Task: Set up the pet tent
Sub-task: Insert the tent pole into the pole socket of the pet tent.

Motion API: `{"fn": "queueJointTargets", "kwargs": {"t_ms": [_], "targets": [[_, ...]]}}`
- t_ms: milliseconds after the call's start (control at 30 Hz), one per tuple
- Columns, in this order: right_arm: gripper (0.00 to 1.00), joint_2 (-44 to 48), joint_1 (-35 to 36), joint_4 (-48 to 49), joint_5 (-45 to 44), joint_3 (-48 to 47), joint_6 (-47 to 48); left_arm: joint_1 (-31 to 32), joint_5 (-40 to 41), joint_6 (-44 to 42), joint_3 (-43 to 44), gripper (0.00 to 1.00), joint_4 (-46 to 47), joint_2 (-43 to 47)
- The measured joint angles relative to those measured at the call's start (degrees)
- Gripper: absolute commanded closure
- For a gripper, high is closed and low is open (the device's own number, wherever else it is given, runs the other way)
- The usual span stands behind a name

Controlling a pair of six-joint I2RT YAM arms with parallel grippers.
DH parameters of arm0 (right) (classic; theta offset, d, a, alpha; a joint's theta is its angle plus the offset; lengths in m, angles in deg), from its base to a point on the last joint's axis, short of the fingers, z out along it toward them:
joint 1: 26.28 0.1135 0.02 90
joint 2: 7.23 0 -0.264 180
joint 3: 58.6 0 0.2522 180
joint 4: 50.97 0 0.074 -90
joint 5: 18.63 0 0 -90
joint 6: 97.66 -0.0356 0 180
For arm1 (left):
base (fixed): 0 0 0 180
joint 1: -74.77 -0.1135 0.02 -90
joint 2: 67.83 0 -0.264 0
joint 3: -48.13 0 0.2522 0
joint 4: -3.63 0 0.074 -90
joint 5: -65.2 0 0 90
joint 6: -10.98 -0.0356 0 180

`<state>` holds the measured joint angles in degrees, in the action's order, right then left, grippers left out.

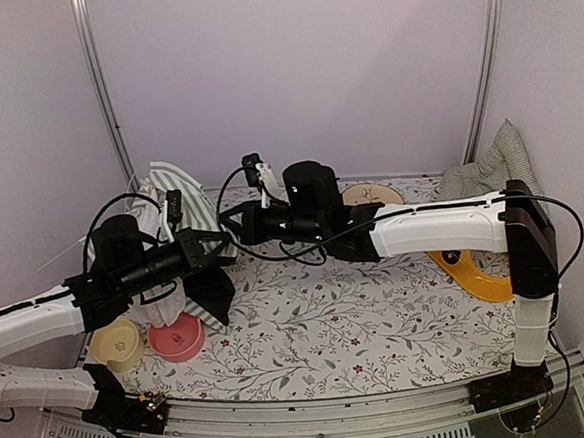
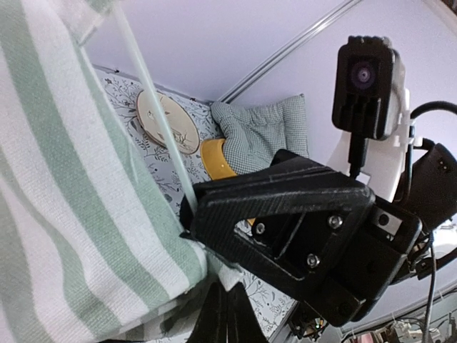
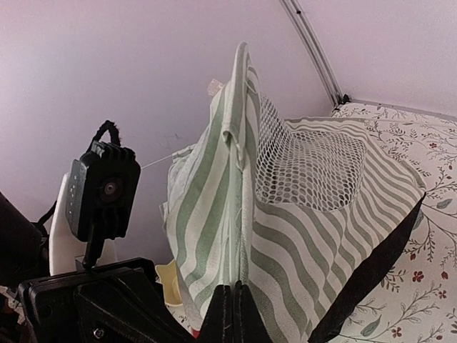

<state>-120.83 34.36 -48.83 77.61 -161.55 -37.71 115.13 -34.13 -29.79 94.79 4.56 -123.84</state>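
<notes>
The pet tent (image 1: 182, 192) stands half-raised at the back left, green-and-white striped, with black base fabric (image 1: 212, 290) hanging below. In the right wrist view its mesh window (image 3: 307, 164) faces right, and my right gripper (image 3: 233, 311) is shut on the striped seam under the tent's peak. In the left wrist view my left gripper (image 2: 228, 311) is shut on a white corner of the striped cloth (image 2: 64, 214), beside a thin white pole (image 2: 153, 107). From above, the left gripper (image 1: 217, 249) and right gripper (image 1: 244, 225) nearly meet at the tent's right side.
A pink bowl (image 1: 177, 337) and a yellow bowl (image 1: 117, 343) sit at the front left under the left arm. A wooden plate (image 1: 372, 193), a yellow ring (image 1: 471, 272) and a gingham cushion (image 1: 494, 170) lie at the back right. Metal frame posts (image 1: 103, 92) flank the back wall.
</notes>
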Motion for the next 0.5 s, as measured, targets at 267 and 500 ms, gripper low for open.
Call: {"fn": "queueJointTargets", "kwargs": {"t_ms": [267,500], "targets": [[1.00,-0.04,1.09,2.91,-3.21,0.94,2.01,-1.18,0.66,3.50,-1.31,1.00,1.73,1.44],[1.00,-0.28,2.12,5.09,-3.37,1.90,2.49,-2.84,1.03,6.99,-4.96,1.00,4.02,4.42]]}}
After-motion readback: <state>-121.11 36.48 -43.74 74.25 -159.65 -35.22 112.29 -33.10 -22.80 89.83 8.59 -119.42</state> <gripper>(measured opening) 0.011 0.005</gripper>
